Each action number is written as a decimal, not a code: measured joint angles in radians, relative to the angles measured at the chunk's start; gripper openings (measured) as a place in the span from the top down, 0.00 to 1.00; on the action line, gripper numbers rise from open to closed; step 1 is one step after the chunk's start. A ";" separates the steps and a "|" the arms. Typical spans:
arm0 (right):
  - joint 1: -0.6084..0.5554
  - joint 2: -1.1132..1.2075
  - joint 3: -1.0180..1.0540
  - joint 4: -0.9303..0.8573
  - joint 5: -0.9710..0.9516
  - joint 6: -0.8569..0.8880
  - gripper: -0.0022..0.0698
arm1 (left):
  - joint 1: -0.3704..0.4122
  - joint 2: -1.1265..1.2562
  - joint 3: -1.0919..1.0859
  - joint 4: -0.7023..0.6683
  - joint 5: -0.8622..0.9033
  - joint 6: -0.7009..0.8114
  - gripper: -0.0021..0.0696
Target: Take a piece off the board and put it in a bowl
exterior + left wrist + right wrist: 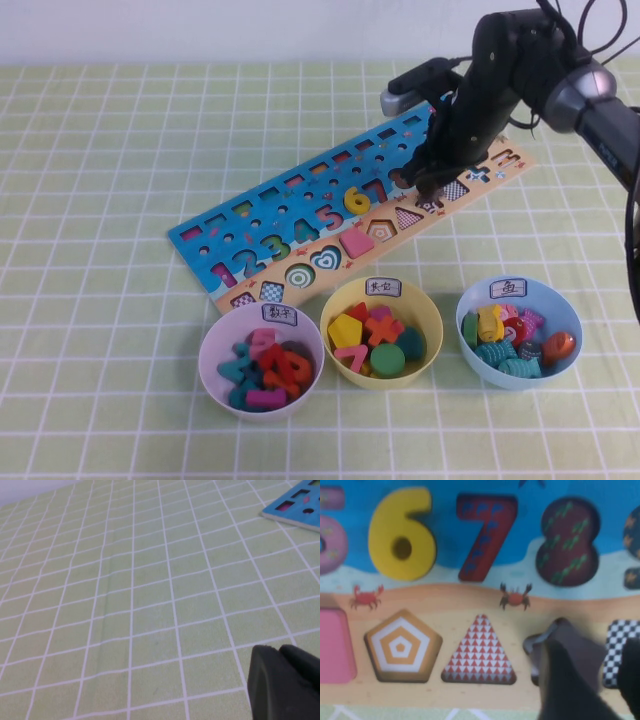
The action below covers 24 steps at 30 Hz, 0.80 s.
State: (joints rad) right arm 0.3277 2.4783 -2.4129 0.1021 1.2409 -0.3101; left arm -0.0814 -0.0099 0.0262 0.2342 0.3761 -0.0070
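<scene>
Here, green checked tablecloth (100, 300), right gripper (432, 186) clasping the piece (565, 645) on the board (250, 225), left gripper (285, 680) unreadable.

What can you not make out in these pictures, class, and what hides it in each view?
- Piece: right wrist view, blurred, half hidden behind a claw finger; high view, covered by the right claw.
- Left claw: left wrist view, cut off by the corner; absent from the high view.
- Board: its far end hidden by the arm.
</scene>
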 joint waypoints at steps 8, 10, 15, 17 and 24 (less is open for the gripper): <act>0.000 -0.002 -0.032 0.031 0.000 0.000 0.73 | 0.000 0.000 0.000 0.000 0.000 0.000 0.98; 0.002 -0.004 -0.032 0.040 0.000 0.000 0.75 | 0.000 0.000 0.000 0.000 0.000 0.000 0.98; 0.002 -0.015 -0.034 0.044 0.000 0.000 0.76 | 0.000 0.000 0.000 0.000 0.000 0.000 0.98; 0.002 -0.017 -0.034 0.044 0.000 0.000 0.76 | 0.000 0.000 0.000 0.000 0.000 0.000 0.98; 0.002 -0.019 -0.022 0.011 0.000 0.000 0.67 | 0.000 0.000 0.000 0.000 0.000 0.000 0.98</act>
State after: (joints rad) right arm 0.3296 2.4590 -2.4347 0.1133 1.2409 -0.3101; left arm -0.0814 -0.0099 0.0262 0.2342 0.3761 -0.0070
